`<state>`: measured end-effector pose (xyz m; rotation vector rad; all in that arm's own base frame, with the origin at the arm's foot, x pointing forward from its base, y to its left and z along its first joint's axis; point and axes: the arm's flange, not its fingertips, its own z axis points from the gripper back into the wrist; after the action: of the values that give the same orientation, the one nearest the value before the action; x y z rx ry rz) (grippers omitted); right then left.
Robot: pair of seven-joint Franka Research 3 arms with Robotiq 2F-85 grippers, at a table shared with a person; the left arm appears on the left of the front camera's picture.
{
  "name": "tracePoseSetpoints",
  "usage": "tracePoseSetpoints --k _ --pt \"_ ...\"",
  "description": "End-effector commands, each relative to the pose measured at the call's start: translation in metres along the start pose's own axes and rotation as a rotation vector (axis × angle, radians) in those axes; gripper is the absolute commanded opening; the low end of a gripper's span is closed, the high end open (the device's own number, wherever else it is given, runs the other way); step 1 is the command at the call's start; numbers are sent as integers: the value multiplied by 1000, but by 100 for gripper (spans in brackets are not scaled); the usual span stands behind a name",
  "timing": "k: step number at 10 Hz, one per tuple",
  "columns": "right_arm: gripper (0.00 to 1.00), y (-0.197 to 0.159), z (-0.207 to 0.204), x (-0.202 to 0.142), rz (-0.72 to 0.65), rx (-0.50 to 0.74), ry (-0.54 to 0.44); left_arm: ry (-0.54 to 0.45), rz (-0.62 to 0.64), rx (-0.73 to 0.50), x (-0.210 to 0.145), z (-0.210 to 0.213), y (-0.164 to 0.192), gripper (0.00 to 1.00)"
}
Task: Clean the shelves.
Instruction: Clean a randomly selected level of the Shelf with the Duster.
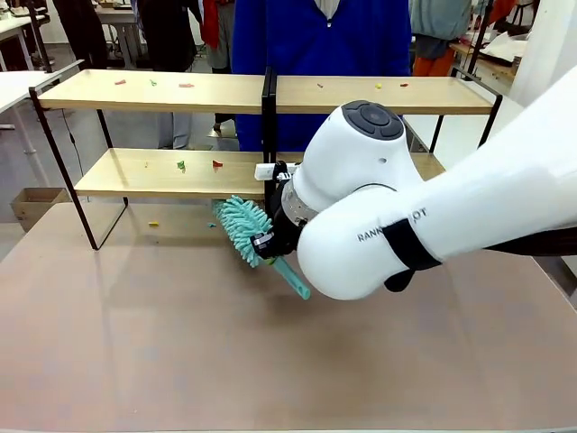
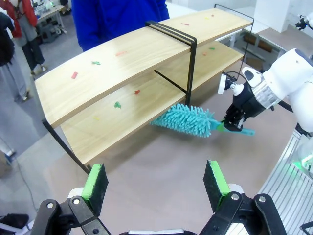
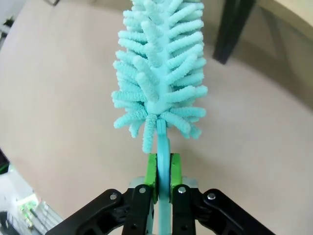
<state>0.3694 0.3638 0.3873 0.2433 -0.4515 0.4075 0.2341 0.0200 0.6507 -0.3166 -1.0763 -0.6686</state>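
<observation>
Teal duster (image 1: 243,227) in right jaws, head by shelves (image 1: 135,176).

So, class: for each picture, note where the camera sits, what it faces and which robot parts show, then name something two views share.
Front: on the robot's side, facing across the table at the shelves and a person in blue; the right arm shows.
Left wrist: rides behind the open left gripper, facing the shelves slantwise.
Right wrist: looks along the right gripper, shut on the duster.
Shared: front and left wrist both show shelves and duster.
</observation>
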Motion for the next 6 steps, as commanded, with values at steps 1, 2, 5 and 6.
tracePoseSetpoints --k 1,2,5,6 --pt "0 34 -29 7 -53 -81 -40 -1 1 -4 0 -1 0 100" --pt "0 46 -40 9 -106 -95 -39 -1 1 -4 0 -1 0 100" --pt "0 72 -58 21 -244 -150 -95 -1 1 -4 0 -1 0 100" --pt "0 78 -64 23 -268 -169 -78 -1 1 -4 0 -1 0 100"
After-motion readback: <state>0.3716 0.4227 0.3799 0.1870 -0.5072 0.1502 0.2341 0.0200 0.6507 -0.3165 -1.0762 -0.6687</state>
